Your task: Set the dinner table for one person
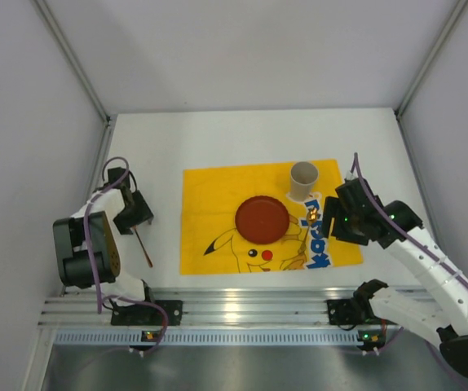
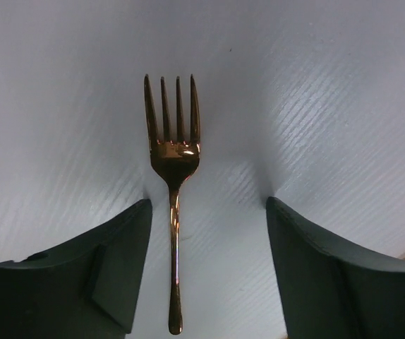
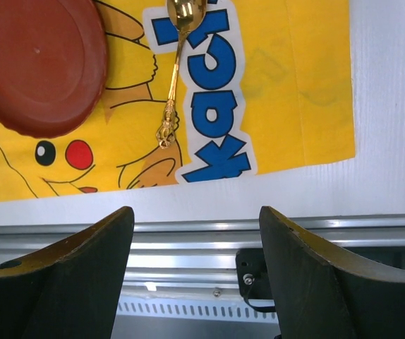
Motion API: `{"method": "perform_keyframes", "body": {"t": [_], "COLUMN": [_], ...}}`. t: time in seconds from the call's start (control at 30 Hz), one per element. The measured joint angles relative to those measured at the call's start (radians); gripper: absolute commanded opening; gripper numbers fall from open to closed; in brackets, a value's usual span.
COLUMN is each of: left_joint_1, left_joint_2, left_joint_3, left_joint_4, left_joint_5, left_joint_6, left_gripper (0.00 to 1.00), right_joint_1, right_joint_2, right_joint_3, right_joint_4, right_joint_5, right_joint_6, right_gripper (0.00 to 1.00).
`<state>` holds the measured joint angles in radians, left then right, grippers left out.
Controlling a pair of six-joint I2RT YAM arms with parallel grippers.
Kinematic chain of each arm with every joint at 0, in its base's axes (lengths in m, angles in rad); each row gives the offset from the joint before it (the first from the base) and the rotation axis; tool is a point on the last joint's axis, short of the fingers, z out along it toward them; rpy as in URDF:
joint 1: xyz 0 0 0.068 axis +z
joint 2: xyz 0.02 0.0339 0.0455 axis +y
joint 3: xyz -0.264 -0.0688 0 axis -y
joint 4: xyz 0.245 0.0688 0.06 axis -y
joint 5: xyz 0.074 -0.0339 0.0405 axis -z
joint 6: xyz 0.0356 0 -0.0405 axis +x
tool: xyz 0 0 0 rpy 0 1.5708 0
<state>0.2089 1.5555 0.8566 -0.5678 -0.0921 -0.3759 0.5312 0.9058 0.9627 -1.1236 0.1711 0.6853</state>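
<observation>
Tabletop scene seen from above: the dinner table (image 1: 250, 134), a matte white rectangle, stretches from the ridged aluminium rail (image 1: 234, 305) at its near edge to the white walls on its other three sides. A yellow cloth (image 1: 209, 195) printed with a cartoon character lies flat at the middle of the table, closer to the near edge than the far one.

A round red plate (image 1: 262, 218) sits on the cloth, about central. A cream cup (image 1: 303, 179) stands upright on the cloth toward the far right corner, apart from the plate. A gold spoon (image 3: 173, 78) lies on the cloth just right of the plate, not touching it, with its bowl toward the far edge and its handle toward the near edge.

A copper-coloured fork (image 2: 175, 212) lies on the bare white surface near the left edge, well apart from the cloth. The left gripper (image 2: 209, 205) is low over it with its fingers spread. The fork's handle runs between them, nearer one finger, and neither finger touches it.

The right gripper (image 3: 197, 212) hangs well above the right end of the cloth. Its fingers are spread wide and hold nothing.
</observation>
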Motion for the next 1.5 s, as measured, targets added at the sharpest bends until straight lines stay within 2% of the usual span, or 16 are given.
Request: {"method": "perform_keyframes", "body": {"t": [0.07, 0.1, 0.17, 0.2, 0.23, 0.33, 0.43, 0.77, 0.8, 1.27, 1.4, 1.5], "left_joint_1": [-0.002, -0.003, -0.003, -0.002, -0.002, 0.000, 0.001, 0.008, 0.008, 0.006, -0.026, -0.091], "left_joint_2": [-0.001, -0.001, 0.000, 0.003, 0.008, 0.041, 0.069, 0.125, 0.130, 0.146, 0.103, 0.073], "left_joint_3": [-0.004, -0.005, -0.008, -0.008, -0.005, 0.020, 0.047, 0.107, 0.113, 0.185, 0.249, 0.332], "left_joint_4": [0.015, 0.024, 0.042, 0.048, 0.053, 0.058, 0.058, 0.038, 0.035, -0.012, -0.077, -0.101], "left_joint_5": [-0.002, -0.002, -0.008, -0.010, -0.010, -0.005, 0.002, 0.023, 0.025, 0.097, 0.132, 0.149], "left_joint_6": [-0.001, -0.003, -0.011, -0.014, -0.016, -0.018, -0.014, 0.013, 0.017, 0.116, 0.131, 0.135], "left_gripper": [0.60, 0.49, 0.38, 0.36, 0.29, 0.16, 0.10, 0.03, 0.00, 0.00, 0.00, 0.00], "right_joint_1": [-0.005, -0.006, -0.012, -0.016, -0.019, -0.028, -0.035, -0.050, -0.051, -0.057, -0.057, -0.057], "right_joint_2": [0.009, 0.013, 0.022, 0.026, 0.029, 0.035, 0.039, 0.039, 0.039, 0.055, 0.074, 0.091], "right_joint_3": [0.000, 0.000, 0.000, 0.000, 0.000, 0.000, 0.000, 0.000, 0.001, 0.066, 0.072, 0.080], "right_joint_4": [0.000, -0.001, -0.001, -0.001, -0.002, -0.003, -0.004, -0.009, -0.010, -0.043, -0.044, -0.043], "right_joint_5": [-0.001, 0.000, -0.001, -0.001, -0.001, 0.000, -0.001, 0.000, 0.000, 0.012, 0.012, 0.012], "right_joint_6": [-0.012, -0.016, -0.030, -0.035, -0.040, -0.057, -0.066, -0.076, -0.076, -0.084, -0.084, -0.084], "right_gripper": [0.73, 0.73, 0.73, 0.73, 0.73, 0.73, 0.73, 0.74, 0.73, 0.74, 0.74, 0.74]}}
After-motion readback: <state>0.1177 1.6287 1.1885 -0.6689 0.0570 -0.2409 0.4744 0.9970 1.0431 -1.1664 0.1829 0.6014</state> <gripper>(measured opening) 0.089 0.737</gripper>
